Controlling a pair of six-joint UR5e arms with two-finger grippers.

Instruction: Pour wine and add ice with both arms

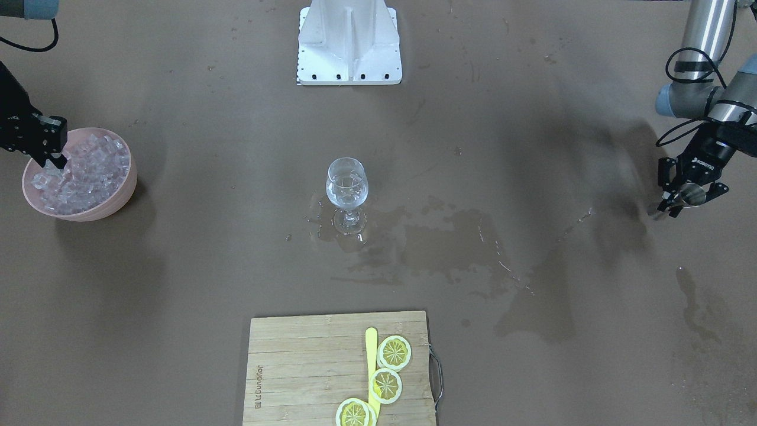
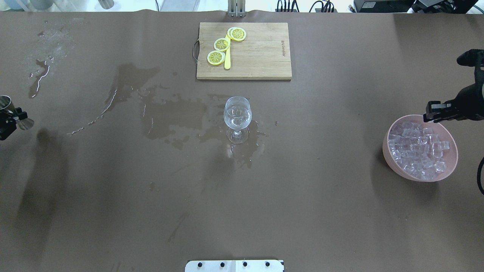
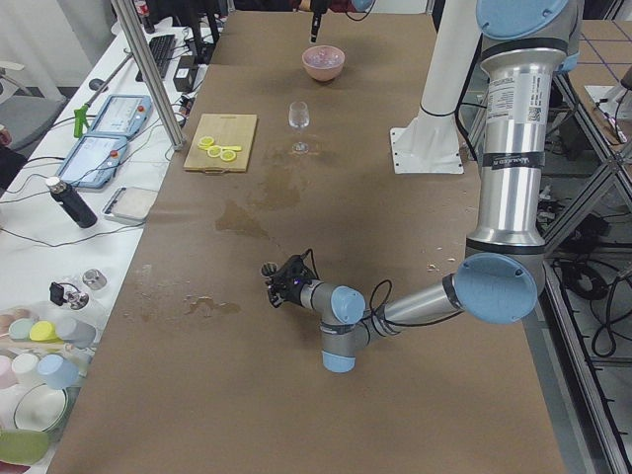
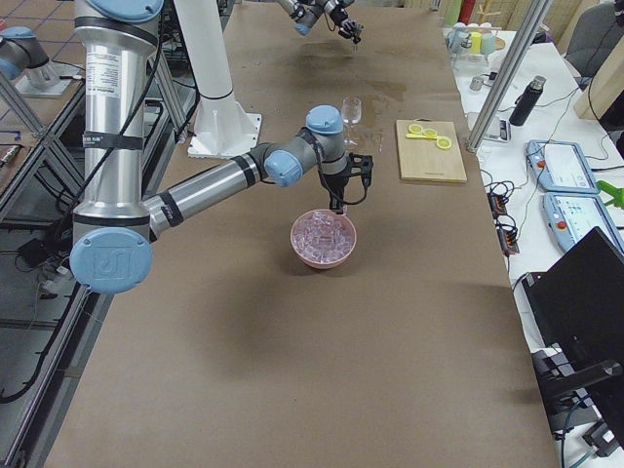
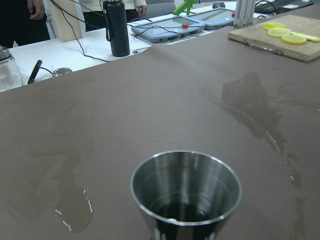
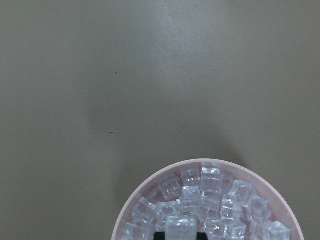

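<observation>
Ice [image 1: 89, 168] fills the pink bowl [image 1: 127, 186], where the right tool [image 1: 55, 161] pinches one cube [image 6: 181, 227] between narrowed fingers. The left tool [image 1: 686, 200] grips a steel cup [image 5: 186, 190]. Wine [image 1: 346, 191] sits in the glass [image 1: 346, 168] on the table [image 1: 177, 284].

Steel cup [image 5: 186, 192]: upright at bottom centre; mouth open; dark inside
Surface [image 5: 150, 105]: brown; wet patches [image 5: 72, 207] left and right
Board [image 5: 300, 47]: far right; lemon slices [image 5: 280, 32] on it

A wide brown bench [image 2: 321, 196], darkened across its middle by wet patches [image 2: 170, 113], stands beside a white side table [image 3: 49, 247] strewn with cables, a black flask [image 3: 71, 202] and blue-grey consoles [image 3: 117, 114], an aluminium post [image 3: 148, 69] rising at its edge above a grey floor [image 3: 592, 434].
</observation>
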